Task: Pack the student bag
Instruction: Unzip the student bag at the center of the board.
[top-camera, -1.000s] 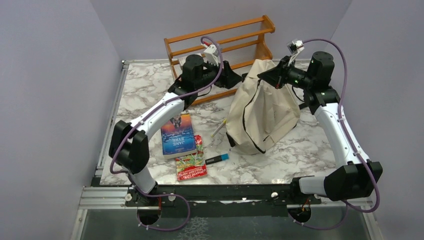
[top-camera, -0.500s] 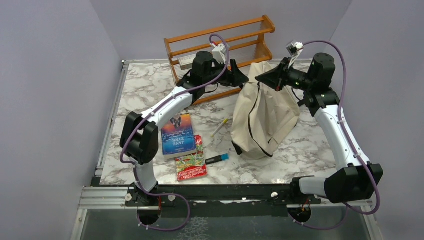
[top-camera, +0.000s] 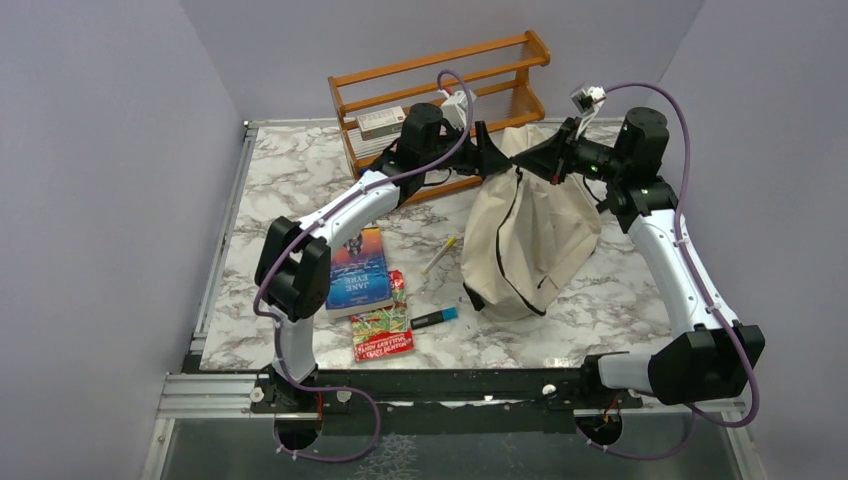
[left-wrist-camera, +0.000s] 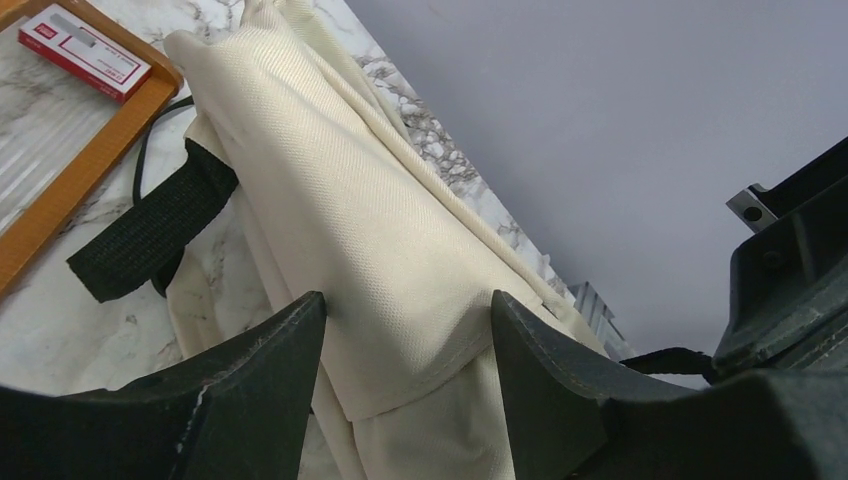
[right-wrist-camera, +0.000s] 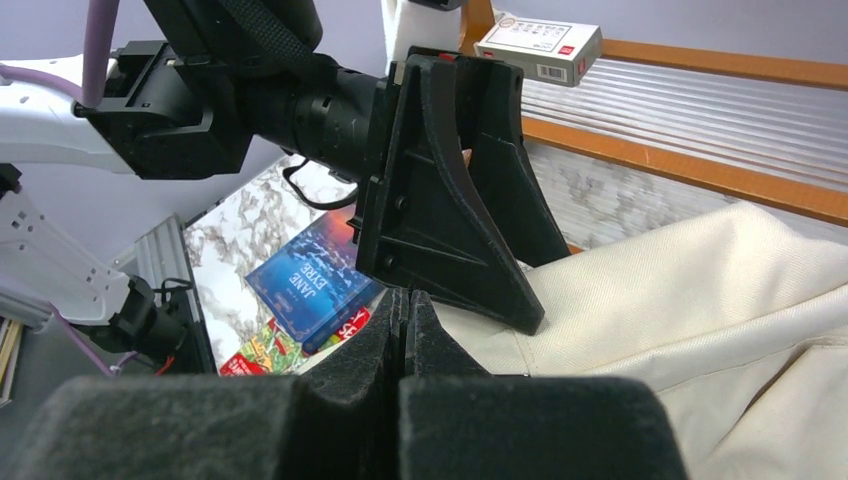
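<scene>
The student bag is a big cream fabric backpack with black zipper lines, held upright at the back right of the table. My right gripper is shut on the bag's top edge; in the right wrist view its jaws are pressed together against the cream fabric. My left gripper is open at the bag's top from the left. In the left wrist view its fingers straddle a fold of the bag. A black strap hangs beside it.
A wooden rack stands at the back with a small red-and-white box on it. A blue book, a red snack packet, a blue marker and a pencil lie left of the bag.
My left arm has stretched a little further to the right, its open gripper still at the bag's top. The right gripper has kept hold, and the bag has shifted slightly.
</scene>
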